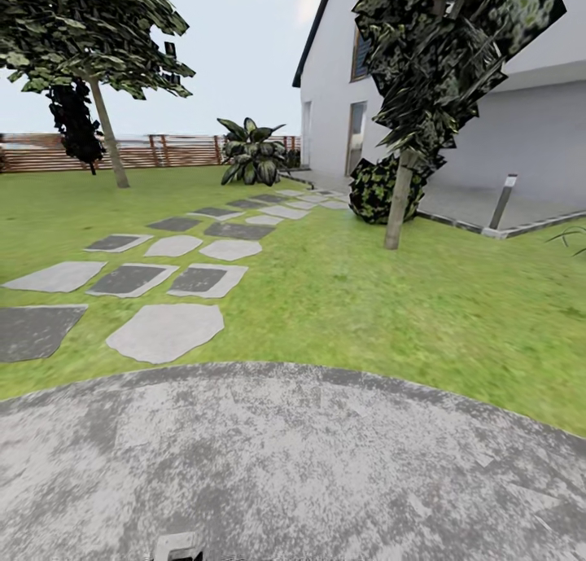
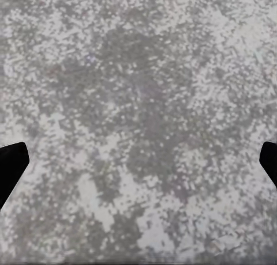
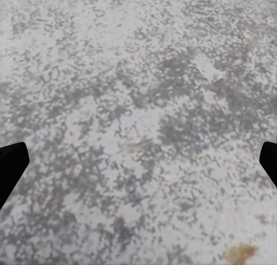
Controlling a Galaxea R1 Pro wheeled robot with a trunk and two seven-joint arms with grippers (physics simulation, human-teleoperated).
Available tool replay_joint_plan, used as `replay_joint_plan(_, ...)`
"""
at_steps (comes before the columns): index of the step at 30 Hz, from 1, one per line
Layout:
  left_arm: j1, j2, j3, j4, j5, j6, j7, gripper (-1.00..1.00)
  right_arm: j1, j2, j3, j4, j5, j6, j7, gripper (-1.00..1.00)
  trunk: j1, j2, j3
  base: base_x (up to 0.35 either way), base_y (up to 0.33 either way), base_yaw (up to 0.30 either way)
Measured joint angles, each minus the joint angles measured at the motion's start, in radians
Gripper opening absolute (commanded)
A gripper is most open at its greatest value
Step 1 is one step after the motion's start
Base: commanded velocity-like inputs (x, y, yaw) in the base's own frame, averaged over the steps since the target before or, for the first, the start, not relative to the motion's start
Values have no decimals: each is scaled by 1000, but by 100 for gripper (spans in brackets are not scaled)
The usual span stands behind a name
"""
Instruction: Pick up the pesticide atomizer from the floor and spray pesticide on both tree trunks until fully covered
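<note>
Fingertips of the left gripper [image 2: 138,167] and right gripper [image 3: 138,167] sit far apart, spread and empty, each pointed down at mottled grey paving [image 1: 293,463]. Neither arm looks nearer anything graspable. Outward across the grass [image 1: 366,300], one upright trunk [image 1: 396,203] stands at 1 o'clock, the leaning trunk [image 1: 108,138] at 11. The atomizer's place cannot be told.

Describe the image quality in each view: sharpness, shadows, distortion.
Head view: flat, even daylight with no cast shadows under the trees; tree crowns are jagged and blocky, and the fence is soft. Both wrist views: grainy, speckled grey paving, with the dark fingertips of each claw crisp at the edges.
</note>
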Motion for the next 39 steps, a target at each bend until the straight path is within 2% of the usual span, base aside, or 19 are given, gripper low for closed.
replay_joint_plan(9, 0, 0, 0, 0, -1, 0, 0, 100, 0, 0, 0, 0, 0, -1, 0, 100, 35, -63, -42, 0, 0, 119)
replay_joint_plan(35, 0, 1, 1, 0, -1, -1, 0, 100, 0, 0, 0, -1, 0, 0, 0, 100, 134, -245, -164, 0, 0, 3)
replay_joint_plan(39, 1, 8, 2, 0, -1, -1, 0, 100, 1, 0, -1, -1, 0, 0, 0, 100, 134, -245, -171, 57, 0, 0)
